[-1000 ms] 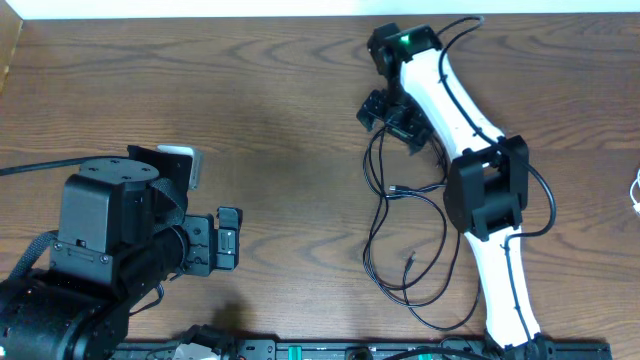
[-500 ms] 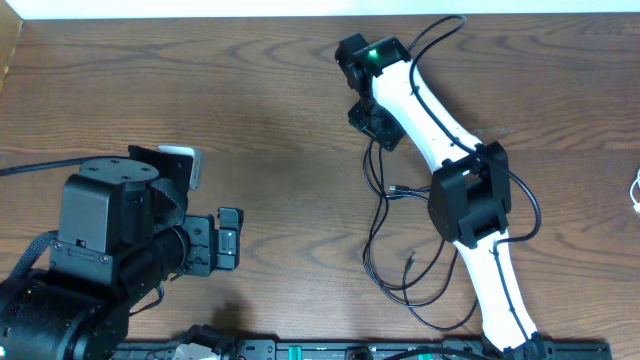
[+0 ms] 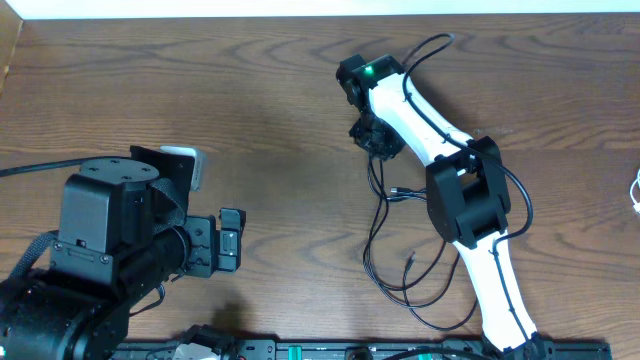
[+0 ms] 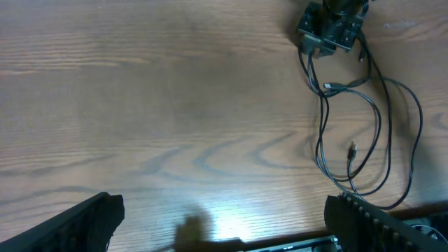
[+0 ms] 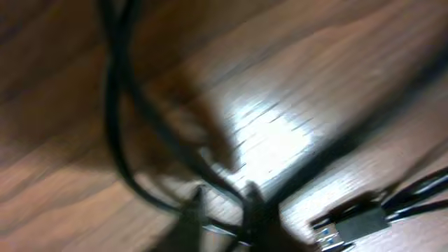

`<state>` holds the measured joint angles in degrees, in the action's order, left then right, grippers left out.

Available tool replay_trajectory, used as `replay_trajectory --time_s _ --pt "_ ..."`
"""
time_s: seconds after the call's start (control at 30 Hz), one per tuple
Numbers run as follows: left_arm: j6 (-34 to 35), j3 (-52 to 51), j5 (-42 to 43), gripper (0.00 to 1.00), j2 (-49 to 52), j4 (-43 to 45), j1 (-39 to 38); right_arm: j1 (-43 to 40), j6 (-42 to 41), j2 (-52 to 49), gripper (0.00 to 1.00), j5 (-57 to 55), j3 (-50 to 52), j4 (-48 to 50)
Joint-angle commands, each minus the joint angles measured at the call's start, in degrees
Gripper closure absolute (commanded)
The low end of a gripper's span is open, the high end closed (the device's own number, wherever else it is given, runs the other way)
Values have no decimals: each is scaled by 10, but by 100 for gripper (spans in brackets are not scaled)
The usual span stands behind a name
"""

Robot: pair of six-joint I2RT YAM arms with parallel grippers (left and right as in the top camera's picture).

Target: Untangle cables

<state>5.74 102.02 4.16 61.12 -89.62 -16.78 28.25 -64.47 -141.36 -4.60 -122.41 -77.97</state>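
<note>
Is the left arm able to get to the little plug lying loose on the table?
Probably yes. Only bare table lies between the left gripper, jaws open, and the plug on the black cord. The right arm is over the cord's other end, not in the way.

Robotics lab bench: dark wood-grain table (image 3: 250, 100), white robot arm (image 3: 415, 95) at 2 o'clock, black robot arm (image 3: 100, 240) at 8 o'clock, equipment rail (image 3: 300, 350) along 6 o'clock.

Overhead view: straight down on the table (image 3: 250, 80), high and wide. Left wrist view: oblique, high, from well back across the wood. Right wrist view: almost against the tabletop, blurred. All three share the black cord (image 5: 115, 84).
</note>
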Motion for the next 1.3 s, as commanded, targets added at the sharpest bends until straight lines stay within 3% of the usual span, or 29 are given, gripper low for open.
replay_trajectory --time_s 0.0,0.13,0.3,0.43,0.57,0.7,0.8,0.9,1.1,1.17,1.27 --pt "-8 -3 1 2 -1 -1 -1 -8 108 11 99 71 -31 2" --pt "-8 -3 1 2 -1 -3 -1 -54 246 12 99 318 -159 -18" --pt "-8 -3 1 2 -1 -3 -1 -110 311 12 99 541 -396 -25" --pt "-8 -3 1 2 3 -2 -1 -141 305 12 98 652 -582 14" --pt "-8 -4 4 2 13 -3 -1 -155 253 100 99 733 -566 137" --pt "-8 -4 14 2 21 0 -1 -156 254 178 99 728 -566 204" --pt "-9 -4 30 2 20 20 -1 -156 289 238 99 693 -566 211" --pt "-34 -4 112 2 11 74 -1 -154 388 300 99 593 -566 146" --pt "-36 -4 182 1 5 126 -1 -99 571 370 99 46 -566 -75" --pt "-36 -4 182 0 7 125 -1 -82 593 371 99 -53 -563 -121" --pt "-43 -5 181 5 15 117 -1 -80 551 373 99 -123 -538 -159"
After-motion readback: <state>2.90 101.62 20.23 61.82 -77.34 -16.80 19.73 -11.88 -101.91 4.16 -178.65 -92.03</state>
